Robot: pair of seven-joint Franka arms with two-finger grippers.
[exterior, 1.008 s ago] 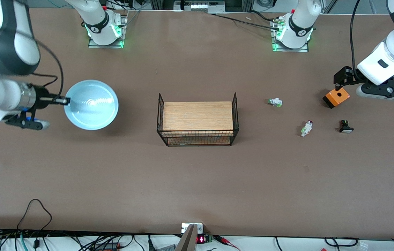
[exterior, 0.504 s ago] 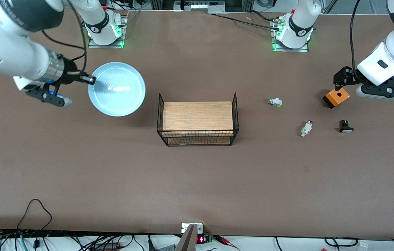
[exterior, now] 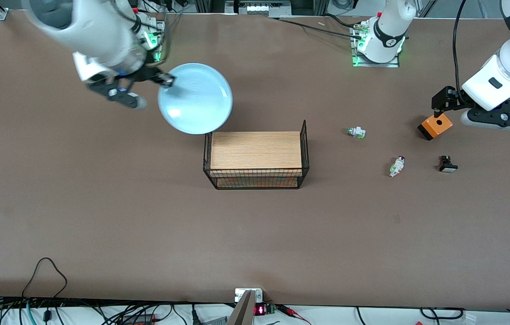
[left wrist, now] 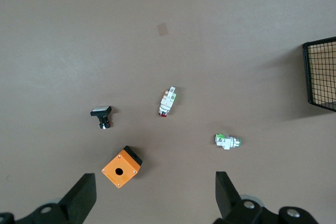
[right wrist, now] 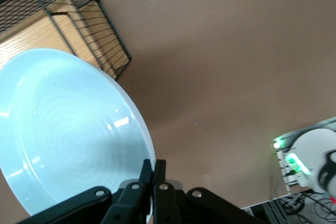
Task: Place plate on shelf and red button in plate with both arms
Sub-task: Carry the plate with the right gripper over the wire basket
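The light blue plate (exterior: 195, 98) is held by its rim in my shut right gripper (exterior: 167, 81), up in the air over the table and the corner of the wire basket (exterior: 256, 158). The right wrist view shows the plate (right wrist: 63, 129) tilted, with the right gripper (right wrist: 153, 163) pinching its edge. The red button (exterior: 397, 165) lies on the table toward the left arm's end; it also shows in the left wrist view (left wrist: 167, 101). My left gripper (exterior: 444, 101) waits open and empty above the orange box (exterior: 435, 126); the left wrist view shows it (left wrist: 153, 195) open.
The wire basket holds a wooden board (exterior: 256, 150). A whitish part with a green tip (exterior: 356, 132) and a black part with a white cap (exterior: 447, 164) lie near the red button. The orange box (left wrist: 121, 167) sits between the left fingers' line of sight.
My right arm has carried the plate up and across toward the basket, and the plate now overlaps the basket's corner. The left arm has not moved.
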